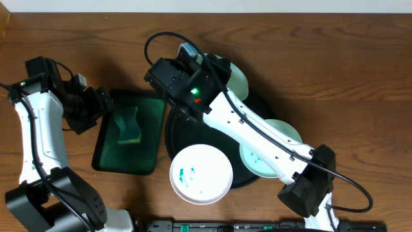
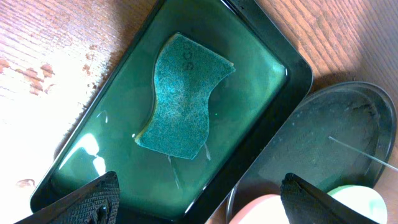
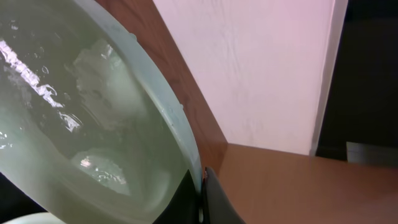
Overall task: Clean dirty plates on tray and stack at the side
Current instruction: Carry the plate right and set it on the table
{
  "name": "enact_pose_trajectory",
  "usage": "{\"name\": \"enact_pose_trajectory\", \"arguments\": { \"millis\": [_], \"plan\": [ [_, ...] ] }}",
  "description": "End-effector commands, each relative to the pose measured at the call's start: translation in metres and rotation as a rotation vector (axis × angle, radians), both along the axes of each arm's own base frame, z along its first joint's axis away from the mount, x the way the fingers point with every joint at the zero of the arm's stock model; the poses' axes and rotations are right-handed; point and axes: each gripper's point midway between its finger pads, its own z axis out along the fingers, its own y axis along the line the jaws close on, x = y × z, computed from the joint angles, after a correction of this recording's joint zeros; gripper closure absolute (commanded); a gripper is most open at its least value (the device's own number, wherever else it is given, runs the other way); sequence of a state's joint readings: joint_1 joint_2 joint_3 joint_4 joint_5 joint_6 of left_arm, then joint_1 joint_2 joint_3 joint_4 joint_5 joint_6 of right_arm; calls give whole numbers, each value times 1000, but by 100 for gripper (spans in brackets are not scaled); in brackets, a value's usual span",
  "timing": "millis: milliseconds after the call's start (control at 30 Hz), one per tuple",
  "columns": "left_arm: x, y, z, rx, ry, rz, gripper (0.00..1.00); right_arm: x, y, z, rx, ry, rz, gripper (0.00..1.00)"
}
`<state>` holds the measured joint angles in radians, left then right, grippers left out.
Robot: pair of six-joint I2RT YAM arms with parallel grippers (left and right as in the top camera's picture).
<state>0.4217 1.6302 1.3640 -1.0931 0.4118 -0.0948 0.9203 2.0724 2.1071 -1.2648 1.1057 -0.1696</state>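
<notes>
The tray (image 1: 193, 135), round and black, is seen near the middle of the table (image 1: 335, 58). At the tray's far edge a held plate (image 1: 235, 80) is tilted up off the tray. Its rim is pinched between the closed fingers of the right gripper (image 1: 206, 64). In the right wrist view the held plate (image 3: 93, 124) looks wet and pale, and its edge runs down into the right gripper (image 3: 202, 202) at the bottom of the picture.

A smeared plate (image 1: 201, 174), marked with teal streaks, is laid over the tray's near-left rim. A third plate (image 1: 286, 132) is seen on the tray's right side, partly hidden beneath the right arm.

Just left of the tray a green tray (image 1: 106, 154) is set, with a sponge (image 1: 131, 124) lying in it. The left gripper (image 1: 103, 106) is held at the side of the green tray away from the tray. In the left wrist view its fingers (image 2: 99, 199) are spread wide with nothing between them. Beyond them lie the sponge (image 2: 183, 99) and the green tray (image 2: 267, 74).
</notes>
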Motion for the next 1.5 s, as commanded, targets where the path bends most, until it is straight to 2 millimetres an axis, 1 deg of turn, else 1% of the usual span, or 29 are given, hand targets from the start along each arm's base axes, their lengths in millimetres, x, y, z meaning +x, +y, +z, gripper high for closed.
{"name": "enact_pose_trajectory", "arguments": {
  "millis": [0,367,433,500,533,600,633,700,767,833,967,1133,1233,1367,1467],
  "plan": [
    [3,3,9,21,-20,12,16,1,-6,19,-10,-59,-23,99],
    [3,3,9,19,-17,14,16,0,-7,18,-8,-59,-26,99],
    [3,3,9,19,-17,14,16,0,-5,16,2,-45,-20,99],
    [3,3,9,19,-17,14,17,-1,2,0,75,37,9,99],
    [3,3,9,19,-17,14,17,-2,8,-14,134,111,33,99],
    [2,3,9,19,-17,14,16,-9,23,-43,303,289,73,99],
    [2,3,9,19,-16,14,17,-12,29,-53,384,360,80,99],
    [2,3,9,18,-15,14,16,-16,37,-66,527,470,78,99],
    [1,2,9,17,-13,14,17,-10,35,-69,657,501,18,99],
    [1,2,9,16,-9,14,16,-1,25,-71,741,503,-51,99],
    [0,1,8,13,-5,13,17,15,-1,-75,869,533,-168,99],
    [0,1,8,13,-4,12,17,32,-44,-78,1049,568,-354,99],
    [1,-5,8,15,-6,-7,16,40,-69,-78,1155,597,-438,99],
    [7,-20,8,24,-15,-59,17,53,-118,-78,1250,578,-561,99],
    [9,-32,6,65,-5,-109,17,57,-163,-81,1253,549,-646,99]
  ]
}}
